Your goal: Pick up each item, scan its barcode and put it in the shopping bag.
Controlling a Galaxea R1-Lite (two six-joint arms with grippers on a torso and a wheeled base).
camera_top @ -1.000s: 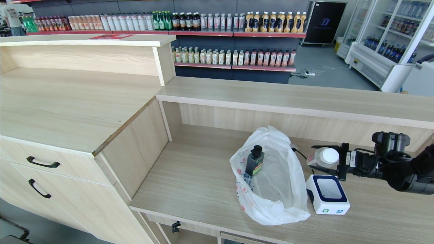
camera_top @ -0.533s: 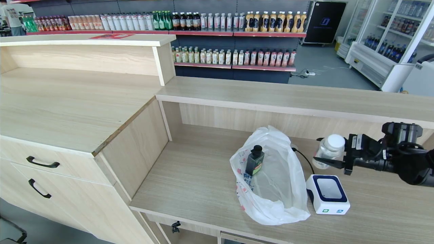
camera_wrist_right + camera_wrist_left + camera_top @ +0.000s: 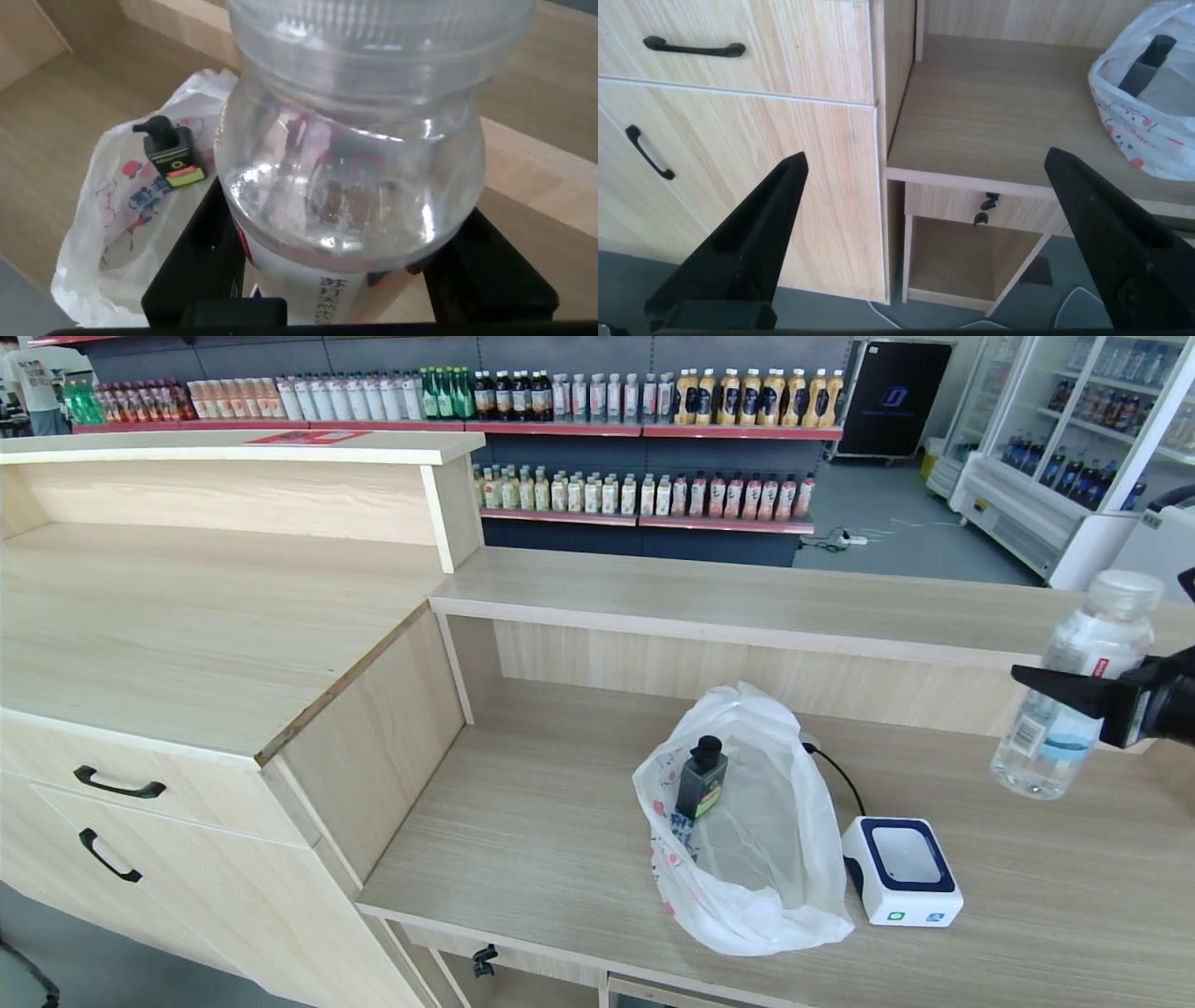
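Scanner (image 3: 902, 870) sits on counter (image 3: 523, 840). At its 2 o'clock, well apart and aloft, R gripper (image 3: 1074, 695) clamps water bottle (image 3: 1088, 649) mid-body. Best move, by my read: turn barcode toward scanner window, lower, hold steady, then bag it. L gripper (image 3: 924, 159) hangs spread, empty, by drawers (image 3: 738, 84). Shopping bag (image 3: 747, 868), dark bottle (image 3: 701, 777) inside, lies just beside scanner at its 9 o'clock. Cable (image 3: 836, 775) behind could snag.
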